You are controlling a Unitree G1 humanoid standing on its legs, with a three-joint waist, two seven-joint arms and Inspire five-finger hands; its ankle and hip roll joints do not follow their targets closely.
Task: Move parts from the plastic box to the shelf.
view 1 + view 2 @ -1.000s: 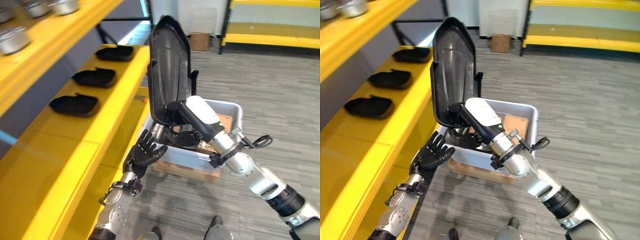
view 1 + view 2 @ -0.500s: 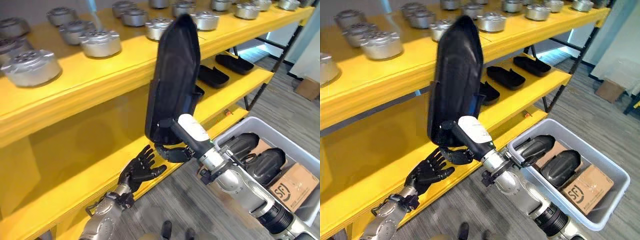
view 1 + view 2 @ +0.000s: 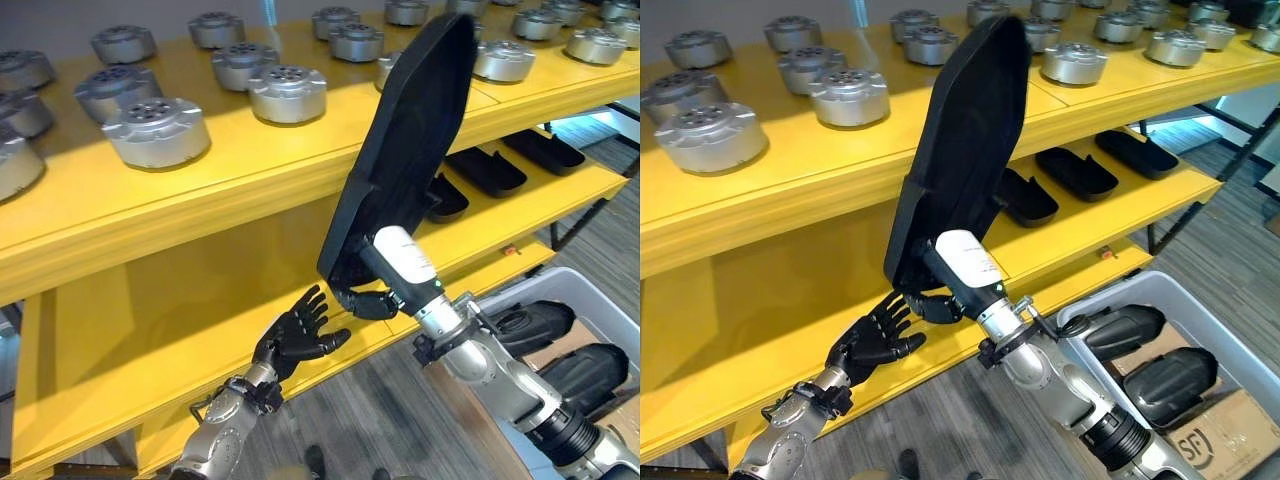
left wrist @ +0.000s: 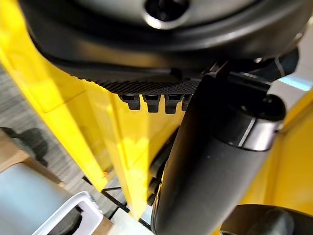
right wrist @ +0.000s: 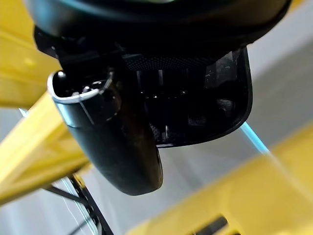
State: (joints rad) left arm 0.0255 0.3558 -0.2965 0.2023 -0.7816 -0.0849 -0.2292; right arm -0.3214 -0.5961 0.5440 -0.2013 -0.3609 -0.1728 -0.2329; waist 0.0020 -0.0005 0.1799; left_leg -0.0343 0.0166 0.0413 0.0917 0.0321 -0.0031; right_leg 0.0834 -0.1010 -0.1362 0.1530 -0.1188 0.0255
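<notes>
My right hand (image 3: 936, 305) is shut on the lower end of a long black moulded part (image 3: 965, 160). The part stands tilted, its top leaning to the right in front of the upper shelf's edge. In the right wrist view the part's hollow inside (image 5: 195, 98) shows past the thumb. My left hand (image 3: 870, 345) is open with fingers spread, just below and left of the part's lower end, not touching it, in front of the middle shelf (image 3: 760, 330). The grey plastic box (image 3: 1185, 297) sits on the floor at the lower right, with two more black parts (image 3: 1120, 330) in it.
The yellow upper shelf (image 3: 890, 140) carries several silver metal discs (image 3: 710, 135). Three black parts (image 3: 1075, 172) lie in a row on the middle shelf to the right of the held part. A cardboard box (image 3: 1200, 440) lies in the plastic box.
The camera has shifted. The held part now leans with its top to the right instead of standing upright. My left hand stays open below its lower end.
</notes>
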